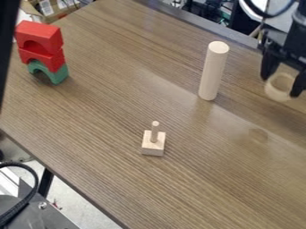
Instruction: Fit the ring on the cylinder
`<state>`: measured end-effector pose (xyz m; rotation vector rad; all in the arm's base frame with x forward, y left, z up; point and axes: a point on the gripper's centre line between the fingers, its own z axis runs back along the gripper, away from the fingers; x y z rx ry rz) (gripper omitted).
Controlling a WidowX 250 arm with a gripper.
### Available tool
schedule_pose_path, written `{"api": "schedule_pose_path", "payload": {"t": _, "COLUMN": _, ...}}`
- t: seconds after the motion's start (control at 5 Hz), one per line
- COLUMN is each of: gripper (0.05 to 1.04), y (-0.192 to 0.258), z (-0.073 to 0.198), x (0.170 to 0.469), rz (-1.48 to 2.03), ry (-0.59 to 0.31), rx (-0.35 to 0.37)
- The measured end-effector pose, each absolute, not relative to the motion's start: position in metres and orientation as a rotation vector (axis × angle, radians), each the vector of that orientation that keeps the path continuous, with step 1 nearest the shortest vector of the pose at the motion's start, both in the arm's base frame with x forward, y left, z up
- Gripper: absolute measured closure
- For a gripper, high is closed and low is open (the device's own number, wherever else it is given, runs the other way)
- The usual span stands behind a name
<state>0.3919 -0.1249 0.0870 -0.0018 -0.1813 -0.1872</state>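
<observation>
One pale wooden ring, and it's up in the gripper, clamped between the two black fingers, out to the right of the cylinder and well apart from it! The cylinder stands upright on the brown table, its top bare. Down in front, left of the cylinder, sits a small square block with a thin peg rising from it. Far left of the cylinder, red blocks ride on a green arch.
</observation>
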Motion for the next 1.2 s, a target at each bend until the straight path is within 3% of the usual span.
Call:
{"api": "schedule_pose_path", "payload": {"t": 0.2, "gripper": 0.357, "y": -0.121, "z": 0.114, "x": 0.397, "rz": -0.167, "ry": -0.230, "rx": 0.017}}
{"api": "schedule_pose_path", "payload": {"t": 0.8, "gripper": 0.357, "y": -0.086, "z": 0.158, "x": 0.393, "rz": -0.025, "ry": -0.260, "rx": 0.071}}
{"api": "schedule_pose_path", "payload": {"t": 1.2, "gripper": 0.357, "y": -0.060, "z": 0.167, "x": 0.388, "rz": 0.059, "ry": -0.231, "rx": 0.068}}
